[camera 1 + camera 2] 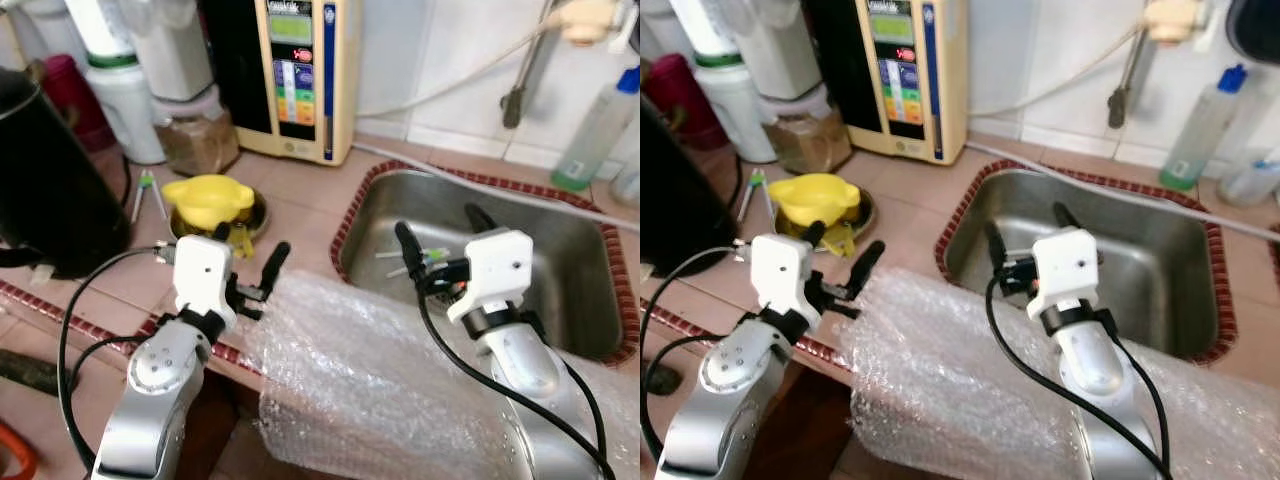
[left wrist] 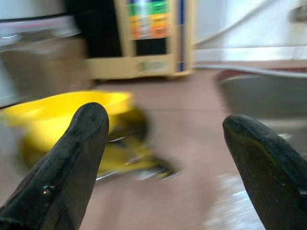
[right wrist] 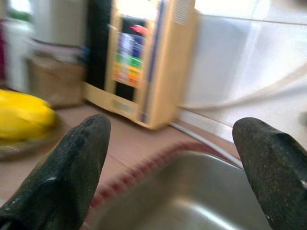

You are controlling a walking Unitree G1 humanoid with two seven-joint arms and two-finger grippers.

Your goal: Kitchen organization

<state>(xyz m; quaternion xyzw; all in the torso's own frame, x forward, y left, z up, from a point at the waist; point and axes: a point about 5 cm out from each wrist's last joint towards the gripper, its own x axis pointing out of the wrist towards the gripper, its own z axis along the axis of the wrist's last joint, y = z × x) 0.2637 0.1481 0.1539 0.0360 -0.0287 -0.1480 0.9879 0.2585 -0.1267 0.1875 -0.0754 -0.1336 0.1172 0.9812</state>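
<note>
Bubble wrap (image 1: 380, 380) nearest; yellow bowl (image 1: 205, 198) in metal dish (image 1: 255, 212).

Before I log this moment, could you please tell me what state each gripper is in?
Left gripper: open, holding nothing, near the yellow bowl.
Right gripper: open, holding nothing, above the sink.

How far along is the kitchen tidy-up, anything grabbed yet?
Nothing looks done. Both grippers are open and empty: the left gripper is raised over the counter near the yellow bowl, the right gripper above the sink. The bowl sits on its metal dish, and utensils lie in the sink. All sorting is left.
</note>
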